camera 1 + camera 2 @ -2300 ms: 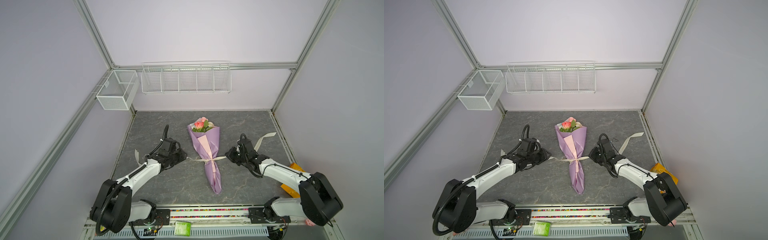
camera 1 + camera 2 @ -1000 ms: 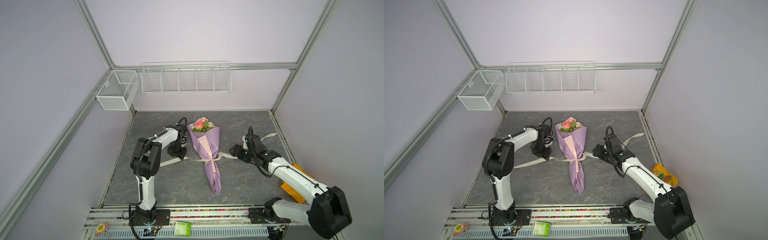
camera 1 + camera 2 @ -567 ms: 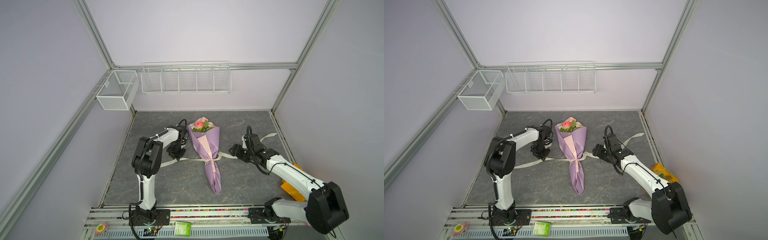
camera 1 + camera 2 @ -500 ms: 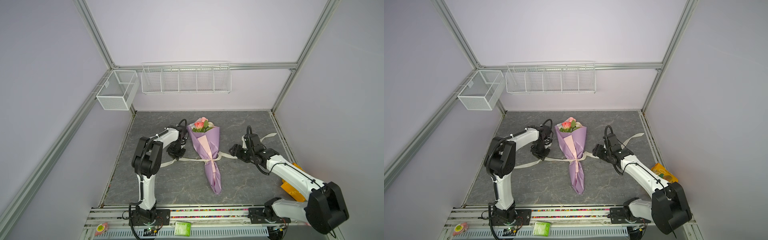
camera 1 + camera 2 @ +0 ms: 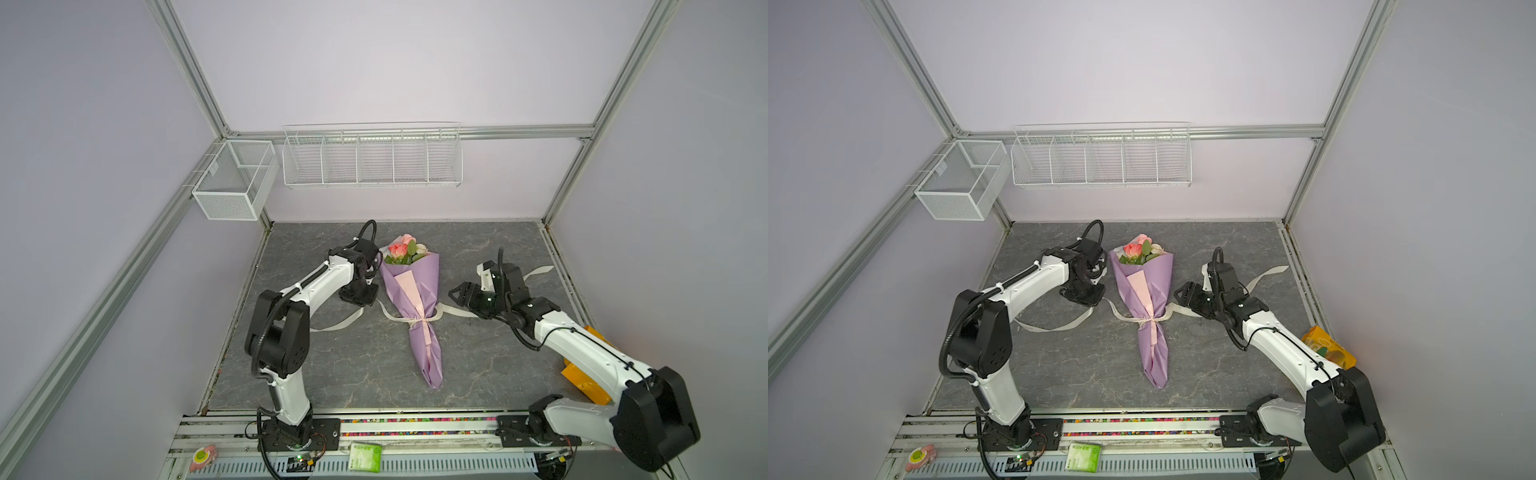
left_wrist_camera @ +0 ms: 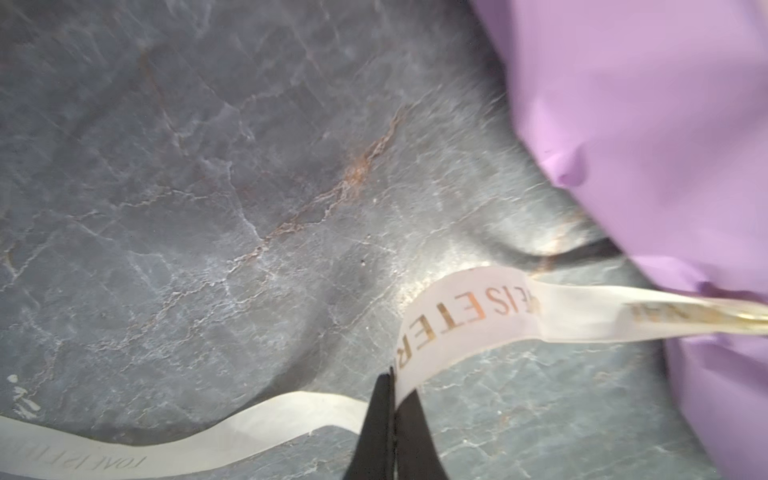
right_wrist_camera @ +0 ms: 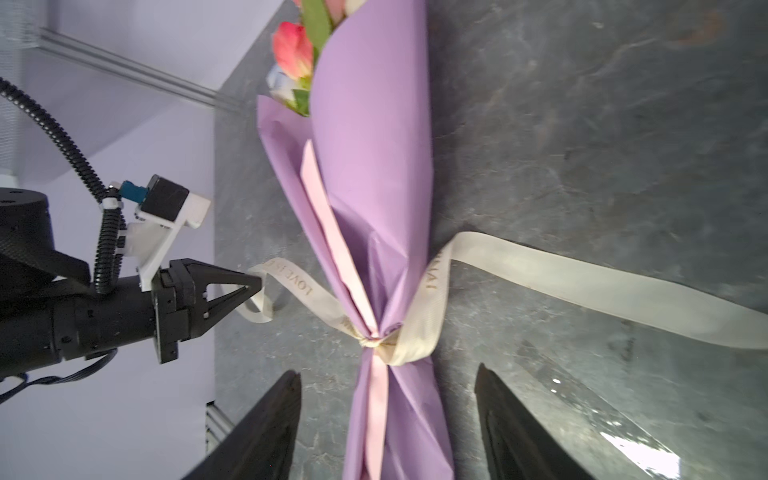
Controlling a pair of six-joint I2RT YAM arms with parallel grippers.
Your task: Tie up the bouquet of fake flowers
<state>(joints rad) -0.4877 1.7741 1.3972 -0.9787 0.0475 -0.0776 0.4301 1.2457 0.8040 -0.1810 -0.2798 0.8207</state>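
Between the shut left jaws sits the ribbon (image 6: 457, 320); right jaws stand wide, empty. One-sided pulling may drag the bouquet (image 5: 411, 286) sideways.

Bright even light; blurred wrist close-ups.
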